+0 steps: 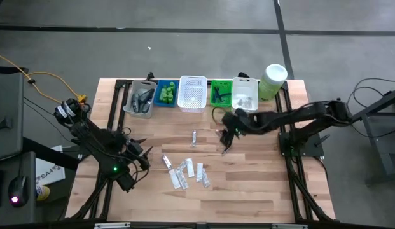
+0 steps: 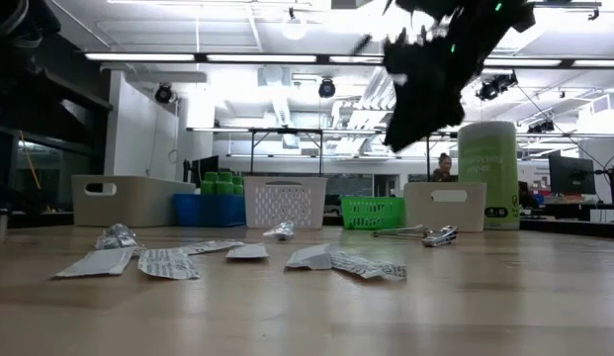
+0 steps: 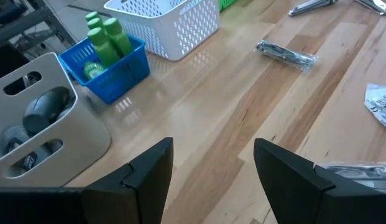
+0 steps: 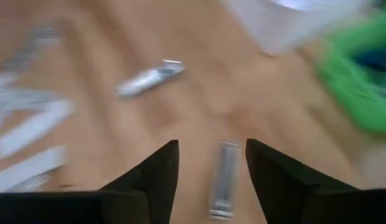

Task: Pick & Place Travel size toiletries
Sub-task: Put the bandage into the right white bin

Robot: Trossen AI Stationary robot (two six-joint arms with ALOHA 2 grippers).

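Observation:
My right gripper hangs open above the table, well clear of it in the low view. In its wrist view a thin silvery nail clipper lies on the wood below the gap between the fingers. A small silvery tube lies farther off. Flat white sachets are scattered on the table's near middle. My left gripper waits open at the near left, touching nothing.
A row of baskets stands along the far edge: grey with dark oval pieces, blue with green bottles, white, green, white. A pale-green canister stands at the far right. Bare wood lies near the front edge.

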